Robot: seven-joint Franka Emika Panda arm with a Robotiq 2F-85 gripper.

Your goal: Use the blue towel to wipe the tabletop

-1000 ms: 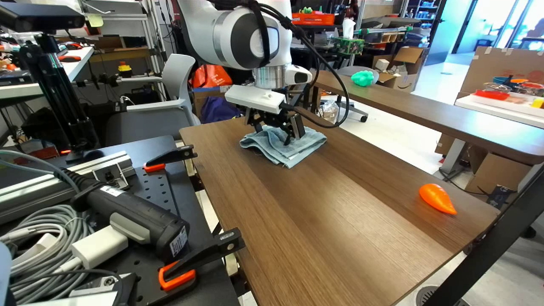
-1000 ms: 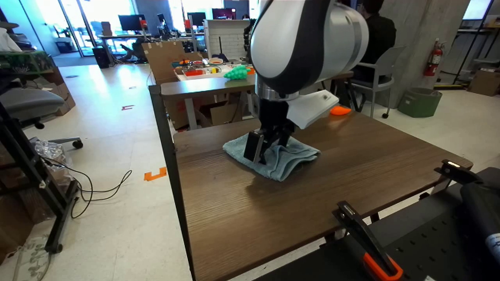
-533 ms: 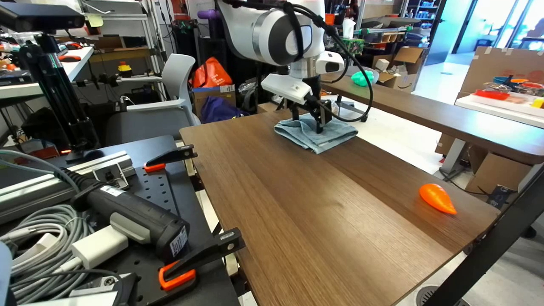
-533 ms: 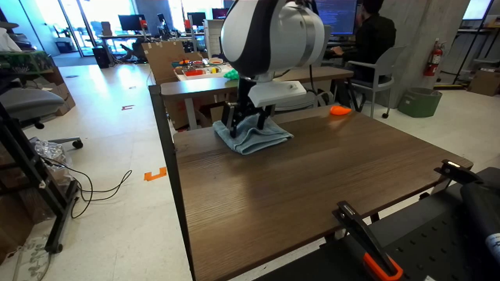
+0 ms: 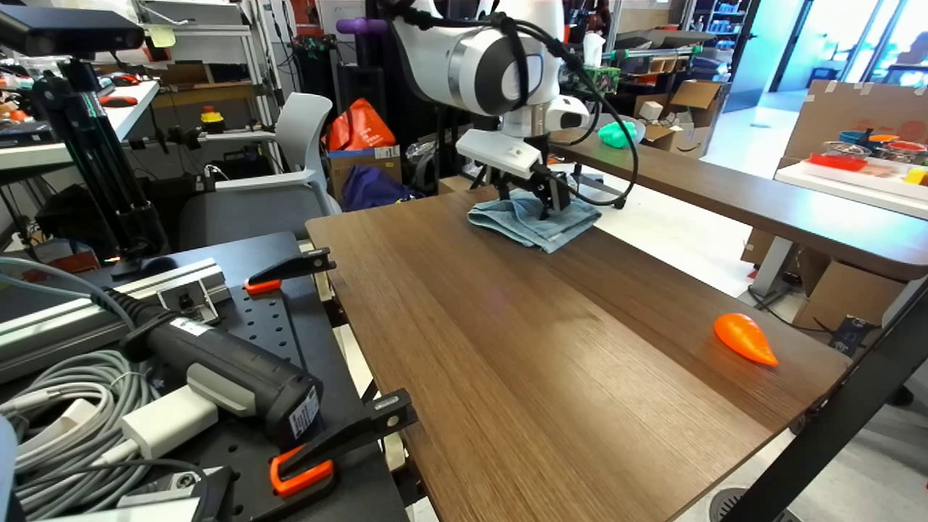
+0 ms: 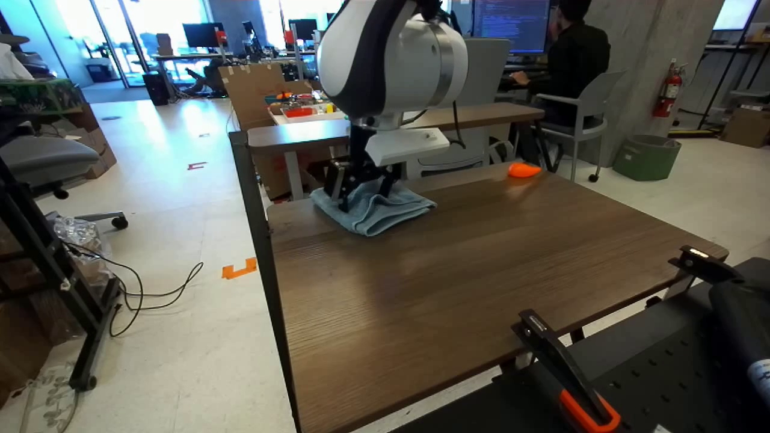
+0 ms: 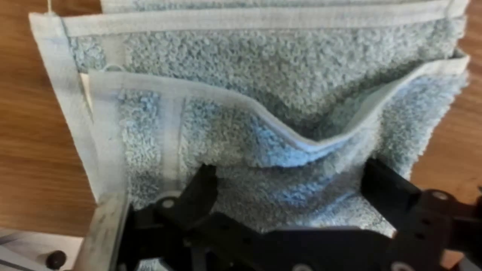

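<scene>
The gripper (image 7: 290, 169) stands with its fingers spread on the folded blue towel (image 6: 376, 213), near an edge of the table (image 6: 481, 282); an orange object (image 5: 745, 338) lies well apart.

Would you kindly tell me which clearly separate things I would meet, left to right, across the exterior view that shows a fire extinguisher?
Grey seat, floor tape, blue towel, orange object, fire extinguisher.
</scene>
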